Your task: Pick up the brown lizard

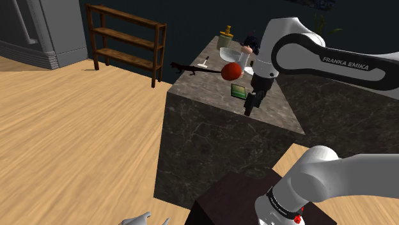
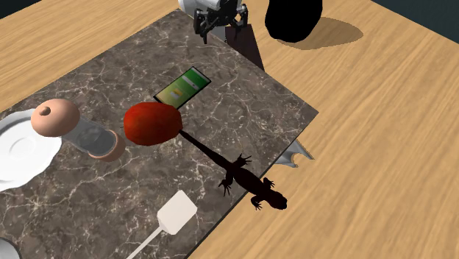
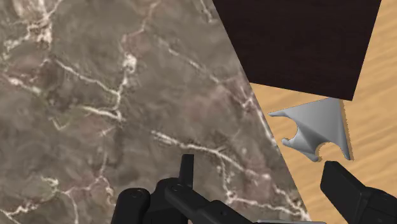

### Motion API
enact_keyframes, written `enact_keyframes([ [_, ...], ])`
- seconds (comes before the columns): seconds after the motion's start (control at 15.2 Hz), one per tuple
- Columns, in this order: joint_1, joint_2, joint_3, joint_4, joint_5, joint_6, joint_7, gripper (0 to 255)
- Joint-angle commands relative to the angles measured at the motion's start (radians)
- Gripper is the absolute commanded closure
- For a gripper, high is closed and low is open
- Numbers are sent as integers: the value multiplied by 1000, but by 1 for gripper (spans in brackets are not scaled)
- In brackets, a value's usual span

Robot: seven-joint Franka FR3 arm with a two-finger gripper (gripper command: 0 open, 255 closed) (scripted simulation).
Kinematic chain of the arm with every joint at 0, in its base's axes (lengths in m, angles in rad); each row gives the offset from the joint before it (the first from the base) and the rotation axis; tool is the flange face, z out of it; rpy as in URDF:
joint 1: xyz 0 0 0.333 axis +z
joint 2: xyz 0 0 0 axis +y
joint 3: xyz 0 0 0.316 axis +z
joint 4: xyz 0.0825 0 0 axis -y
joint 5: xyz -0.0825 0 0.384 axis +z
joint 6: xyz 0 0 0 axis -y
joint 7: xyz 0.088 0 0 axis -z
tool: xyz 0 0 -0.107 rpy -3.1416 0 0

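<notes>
The lizard [image 1: 190,68] [image 2: 252,184], which looks nearly black here, lies flat at the left edge of the marble table [image 1: 211,140] [image 2: 110,191] [image 3: 95,95]. Its head pokes out past the table's edge, and its long thin tail runs back across the top to a red ball [image 1: 231,70] [image 2: 152,123], whose side the tail's end seems to reach. The tool [image 1: 250,105] [image 2: 219,18] [image 3: 267,191] is well away from the lizard, at the end of the table near the stand [image 1: 230,201] [image 3: 299,44], pointing down over the table's edge. Its two fingers [image 3: 347,188] stand wide apart with nothing between them. A green card [image 1: 238,91] [image 2: 182,87] lies flat between the tool and the red ball, near the tool but not touching it. To the left of the lizard in the second exterior view lies a white spatula [image 1: 203,62] [image 2: 175,213], and a white plate [image 2: 22,154] sits at that view's left edge. Past the tool's fingers, a grey jagged piece [image 3: 315,127] lies on the wooden floor [image 3: 382,95] beside the stand. A wooden shelf [image 1: 125,38] stands on the floor behind the table.
</notes>
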Motion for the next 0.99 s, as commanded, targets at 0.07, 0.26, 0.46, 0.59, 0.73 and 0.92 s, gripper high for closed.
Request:
enact_keyframes([
  [0.07,-1,35,-6,20,-1,24,-7,0],
  [0.26,-4,138,-22,86,-3,90,-29,0],
  [0.46,-6,240,-37,162,0,144,-52,0],
  [0.59,-6,308,-46,218,4,174,-67,0],
  [0.73,-6,375,-54,278,10,199,-83,0],
  [0.92,-5,474,-65,376,23,227,-108,0],
])
